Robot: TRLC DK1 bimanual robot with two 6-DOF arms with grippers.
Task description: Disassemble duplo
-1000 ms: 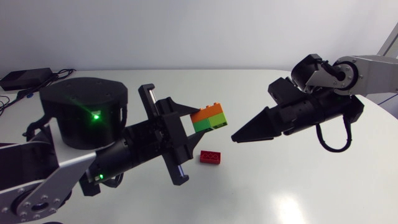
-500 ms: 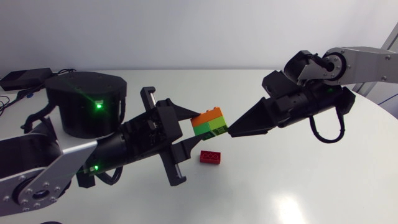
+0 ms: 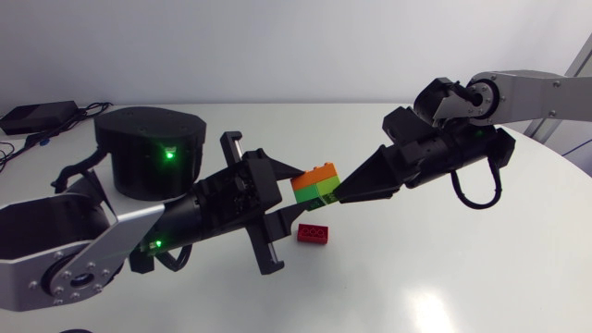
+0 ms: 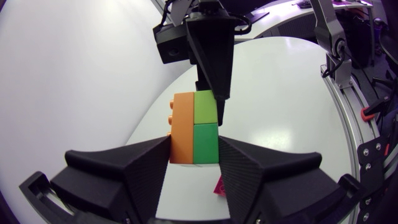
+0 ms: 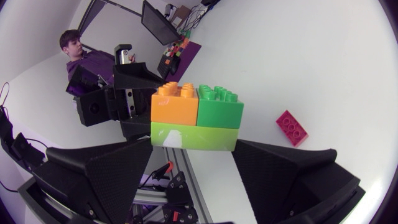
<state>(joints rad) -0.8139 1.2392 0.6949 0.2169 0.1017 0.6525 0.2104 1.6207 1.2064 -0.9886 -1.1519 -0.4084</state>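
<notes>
While my left hand (image 4: 194,149) clamps the duplo stack (image 3: 315,182), my right hand (image 3: 339,195) meets its far end, grip unclear.

Duplo stack (image 3: 315,182) gripped by left jaws and right jaws from opposite sides, above a loose brick (image 3: 314,233) on the surface (image 3: 444,268)

My table (image 3: 444,277) is white with a rounded rim and a faint glare patch toward 5 o'clock. One red brick (image 3: 314,233) lies flat on it, studs down, just off centre toward 6 o'clock, with bare top all round it. At 9 to 10 o'clock is my left arm's black drum (image 3: 153,166), showing a green light. Out at the 10 o'clock rim I see a flat black box (image 3: 37,116), with cables (image 3: 92,109) trailing beside it.
</notes>
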